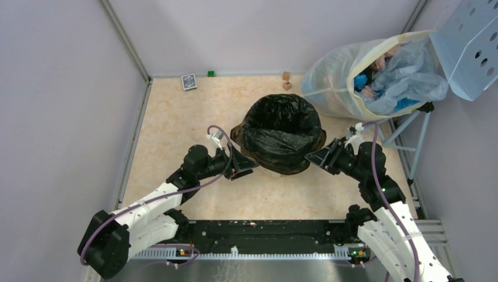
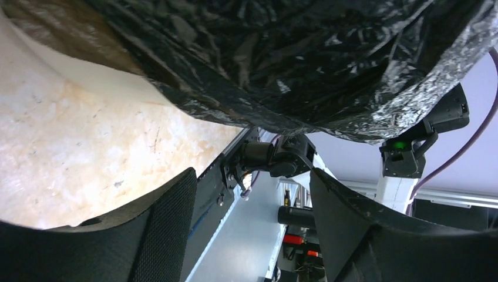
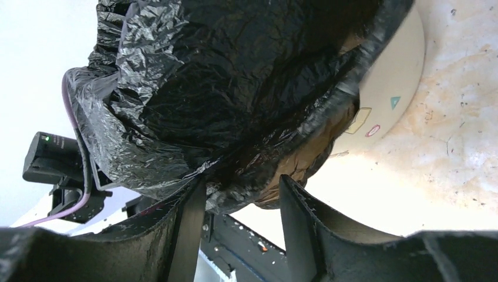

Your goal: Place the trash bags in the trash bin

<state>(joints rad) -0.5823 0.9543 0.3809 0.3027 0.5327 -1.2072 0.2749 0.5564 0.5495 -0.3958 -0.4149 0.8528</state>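
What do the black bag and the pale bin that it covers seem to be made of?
The trash bag: thin plastic film, glossy, by its fine wrinkles and sharp highlights. The trash bin: probably rigid plastic, cream, smooth, matte, by its even curved wall; not certain.

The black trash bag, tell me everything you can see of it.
The black trash bag is thin, glossy, heavily wrinkled film. It lines the round cream bin in the middle of the table, with its mouth open upward. Its edge is folded over the rim and hangs loose down the outside. The left hand is open beside the hem on the left. The right hand is open with a fold of the hem between its fingers.
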